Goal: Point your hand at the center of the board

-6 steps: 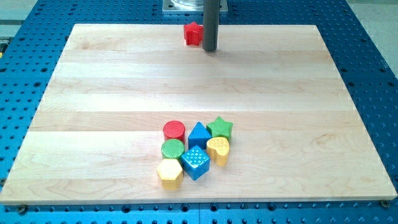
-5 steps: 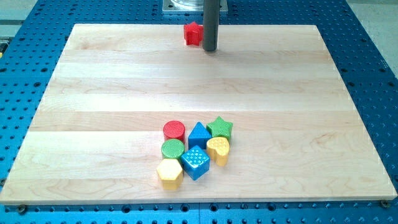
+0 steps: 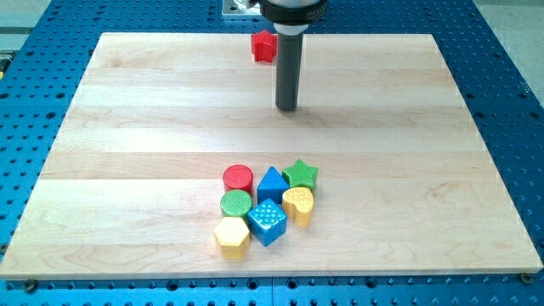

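Resting on bare board [image 3: 127, 119], my tip [image 3: 287, 108]; red block [image 3: 264, 46] behind, block cluster [image 3: 267, 206] well below; no gripper fitted.

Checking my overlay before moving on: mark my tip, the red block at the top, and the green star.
My tip [image 3: 287, 109]: camera view, rod's lower end.
Red block [image 3: 263, 46]: camera view, visible left part.
Green star [image 3: 301, 174]: camera view, top face.

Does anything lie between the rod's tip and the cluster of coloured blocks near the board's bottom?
No. In the camera view, only bare wooden board separates my tip from the nearest blocks, the green star-shaped block and blue triangular block.
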`<state>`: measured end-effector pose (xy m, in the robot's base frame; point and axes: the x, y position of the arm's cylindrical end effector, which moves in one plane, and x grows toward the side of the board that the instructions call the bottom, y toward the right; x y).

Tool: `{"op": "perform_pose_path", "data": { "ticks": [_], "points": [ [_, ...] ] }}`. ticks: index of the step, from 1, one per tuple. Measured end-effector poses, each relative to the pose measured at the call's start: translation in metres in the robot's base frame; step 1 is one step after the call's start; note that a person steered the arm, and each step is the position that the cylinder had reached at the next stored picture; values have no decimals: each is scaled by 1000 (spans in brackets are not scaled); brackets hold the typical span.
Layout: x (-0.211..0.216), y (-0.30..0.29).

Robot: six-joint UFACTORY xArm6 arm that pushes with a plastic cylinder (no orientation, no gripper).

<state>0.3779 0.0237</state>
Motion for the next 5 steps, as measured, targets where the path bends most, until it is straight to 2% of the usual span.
{"op": "perform_pose_path", "data": {
  "ticks": [3,5],
  "points": [
    [21,11],
    [36,-65]
  ]
}}
